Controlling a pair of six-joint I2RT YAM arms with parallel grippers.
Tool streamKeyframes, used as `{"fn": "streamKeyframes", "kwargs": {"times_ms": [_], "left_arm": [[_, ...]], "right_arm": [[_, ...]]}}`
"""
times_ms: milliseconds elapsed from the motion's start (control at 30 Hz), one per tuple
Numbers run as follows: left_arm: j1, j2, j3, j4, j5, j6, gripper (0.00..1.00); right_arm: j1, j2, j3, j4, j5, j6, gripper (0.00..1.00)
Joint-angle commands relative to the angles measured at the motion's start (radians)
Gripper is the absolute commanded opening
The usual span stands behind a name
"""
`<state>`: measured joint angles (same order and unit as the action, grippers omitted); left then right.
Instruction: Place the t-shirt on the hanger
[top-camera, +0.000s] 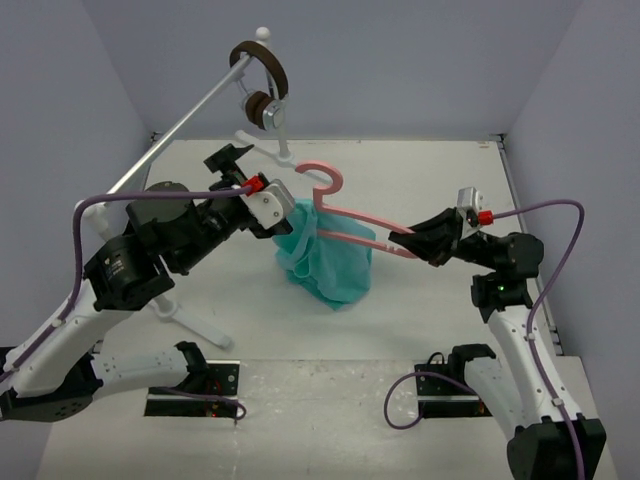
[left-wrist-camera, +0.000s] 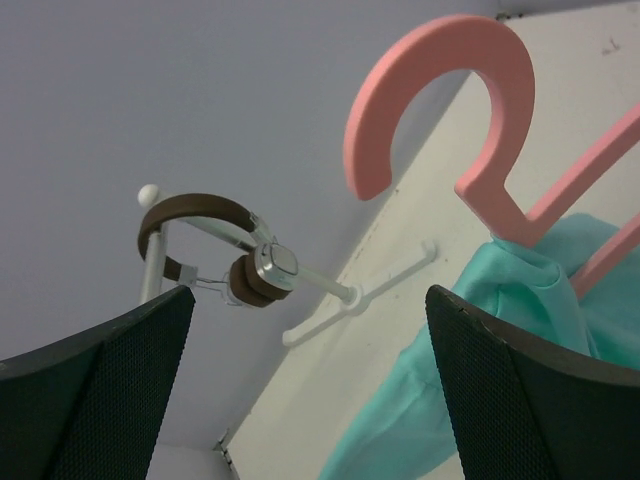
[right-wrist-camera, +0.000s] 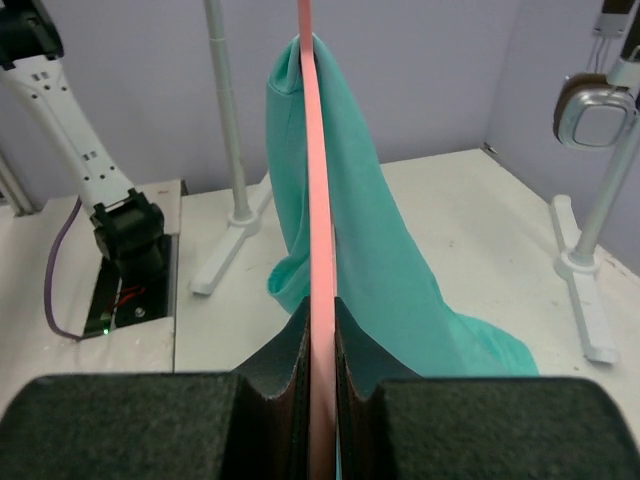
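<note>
White arms (top-camera: 60, 338), black joints (top-camera: 120, 270), purple cables (top-camera: 556, 266)

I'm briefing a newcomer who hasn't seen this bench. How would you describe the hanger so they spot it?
Above the middle of the white table, find the teal t-shirt. The hanger holds up that shirt, one end clamped in the right hand. It alone is pink and thin with a curved hook, unlike the white rail stand and brown headphones.
</note>
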<state>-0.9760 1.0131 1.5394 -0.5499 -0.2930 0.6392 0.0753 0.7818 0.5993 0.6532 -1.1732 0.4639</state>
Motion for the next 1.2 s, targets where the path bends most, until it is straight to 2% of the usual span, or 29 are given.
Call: {"fn": "streamKeyframes", "kwargs": {"times_ms": [0, 67, 167, 300, 367, 433, 633, 733, 833, 1000, 1167], "left_arm": [[0.000, 0.024, 0.020, -0.162, 0.130, 0.063, 0.96], [0.000, 0.048, 0.068, -0.287, 0.242, 0.016, 0.91], [0.000, 0.054, 0.079, -0.362, 0.329, -0.040, 0.76], [0.000, 0.032, 0.040, -0.378, 0.399, -0.080, 0.39], [0.000, 0.022, 0.024, -0.378, 0.423, -0.087, 0.37], [0.000, 0.014, 0.001, -0.369, 0.393, -0.094, 0.40], [0.000, -0.018, -0.054, -0.332, 0.311, -0.129, 0.76], [0.002, -0.065, -0.092, -0.280, 0.189, -0.145, 0.86], [0.000, -0.111, -0.087, -0.260, 0.164, -0.149, 0.88], [0.000, -0.136, -0.033, -0.244, 0.211, -0.148, 0.91], [0.001, -0.122, -0.037, -0.218, 0.129, -0.096, 0.91]], "right_arm": [[-0.014, 0.008, 0.095, 0.095, -0.138, 0.007, 0.00], [-0.014, 0.032, 0.109, 0.108, -0.148, 0.018, 0.00], [-0.014, 0.053, 0.115, 0.179, -0.158, 0.066, 0.00], [-0.019, 0.087, 0.135, 0.197, -0.165, 0.089, 0.00], [-0.019, 0.095, 0.147, 0.210, -0.174, 0.104, 0.00], [-0.019, 0.097, 0.159, 0.236, -0.188, 0.131, 0.00], [-0.024, 0.095, 0.201, 0.237, -0.224, 0.149, 0.00], [-0.026, 0.096, 0.212, 0.238, -0.243, 0.154, 0.00], [-0.026, 0.097, 0.213, 0.236, -0.249, 0.154, 0.00], [-0.025, 0.108, 0.215, 0.237, -0.250, 0.154, 0.00], [-0.026, 0.113, 0.231, 0.237, -0.287, 0.162, 0.00]]}}
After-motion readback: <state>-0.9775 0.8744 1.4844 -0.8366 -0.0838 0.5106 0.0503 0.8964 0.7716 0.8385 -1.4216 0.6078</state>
